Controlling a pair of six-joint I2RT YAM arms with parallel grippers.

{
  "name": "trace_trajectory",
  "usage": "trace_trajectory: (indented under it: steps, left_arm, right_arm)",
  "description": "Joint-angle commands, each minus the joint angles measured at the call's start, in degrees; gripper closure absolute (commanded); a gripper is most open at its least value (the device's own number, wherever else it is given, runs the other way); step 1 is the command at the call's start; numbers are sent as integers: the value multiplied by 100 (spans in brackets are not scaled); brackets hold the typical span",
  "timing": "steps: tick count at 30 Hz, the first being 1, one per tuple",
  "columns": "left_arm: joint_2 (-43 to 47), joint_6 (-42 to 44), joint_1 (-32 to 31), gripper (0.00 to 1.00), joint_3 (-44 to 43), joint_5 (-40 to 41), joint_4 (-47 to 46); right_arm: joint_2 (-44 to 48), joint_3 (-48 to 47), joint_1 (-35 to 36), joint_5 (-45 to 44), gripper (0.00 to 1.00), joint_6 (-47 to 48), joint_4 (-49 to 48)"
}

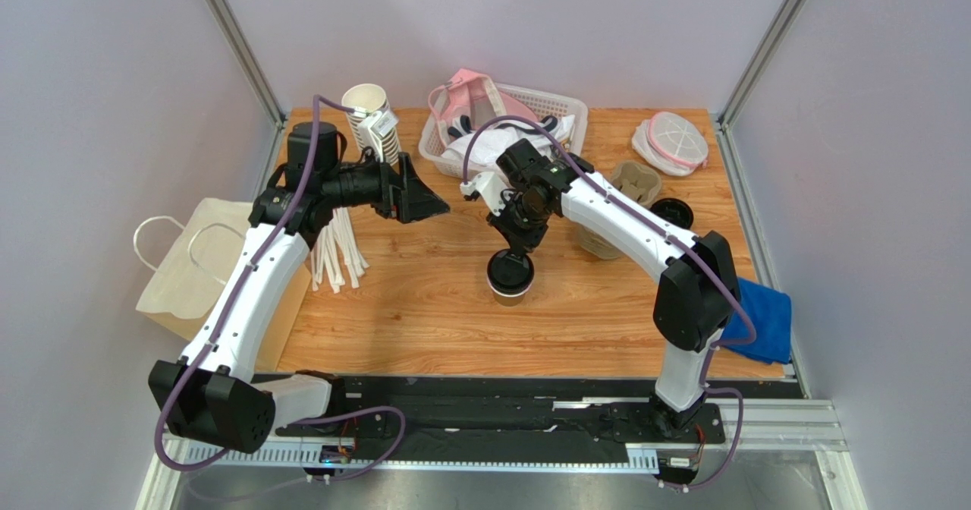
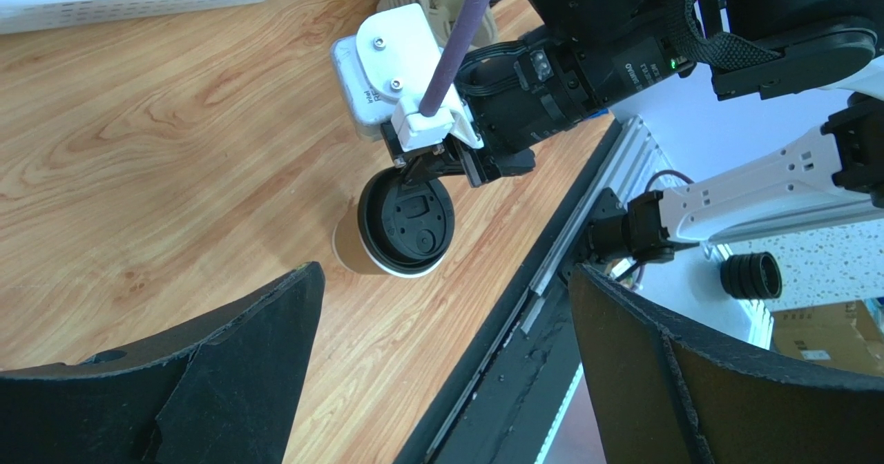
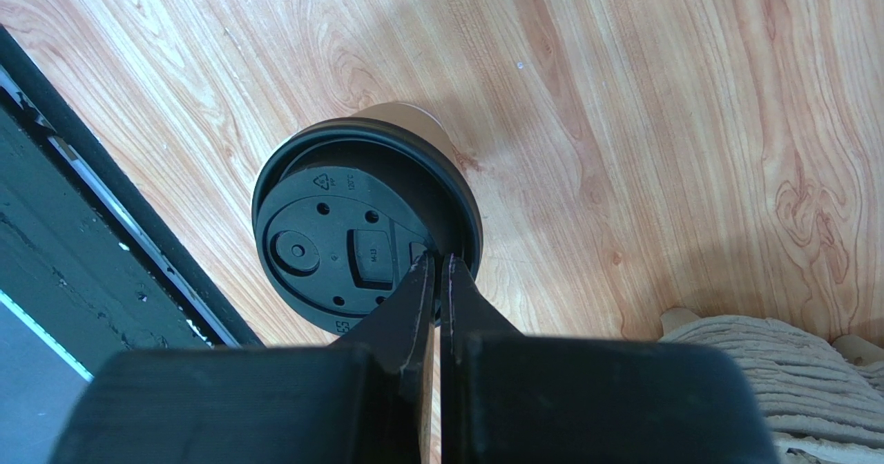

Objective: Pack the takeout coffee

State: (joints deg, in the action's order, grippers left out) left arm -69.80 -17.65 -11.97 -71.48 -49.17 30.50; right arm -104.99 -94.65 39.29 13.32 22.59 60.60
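The takeout coffee (image 1: 510, 274), a kraft-brown paper cup with a black lid, stands on the wooden table near the middle front. It also shows in the left wrist view (image 2: 407, 223) and the right wrist view (image 3: 342, 241). The lid sits slightly tilted on the cup. My right gripper (image 1: 514, 247) is directly above it, its jaws shut on the lid's rim (image 3: 438, 262). My left gripper (image 1: 417, 198) is open and empty, held above the table to the upper left of the cup (image 2: 446, 381).
A paper bag (image 1: 194, 265) lies at the table's left edge. White sticks (image 1: 340, 254), a stack of lidless cups (image 1: 370, 117), a white basket (image 1: 547, 106), a cardboard carrier (image 1: 633, 180), a loose black lid (image 1: 672, 211) and a blue cloth (image 1: 761, 319) are around.
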Motion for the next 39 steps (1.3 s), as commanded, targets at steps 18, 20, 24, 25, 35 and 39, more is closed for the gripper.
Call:
trace_trajectory:
  steps: [18, 20, 24, 25, 35, 39]
  left_arm:
    - [-25, -107, 28, 4, 99, -58, -264]
    - [-16, -116, 28, 4, 99, -67, -273]
    - [-25, -98, 28, 4, 108, -84, -255]
    - [-34, -98, 28, 4, 117, -84, -255]
    - [-60, -90, 28, 4, 126, -102, -264]
    - [-95, -90, 28, 4, 126, -102, -281]
  right_arm:
    - [-109, -308, -149, 496, 100, 61, 75]
    - [-118, -247, -149, 470, 100, 79, 49]
    - [-118, -185, -158, 434, 100, 79, -39]
    - [-118, -177, -150, 434, 100, 79, -57]
    - [-136, -27, -149, 338, 100, 114, -145]
    - [-136, 8, -158, 355, 100, 114, -154]
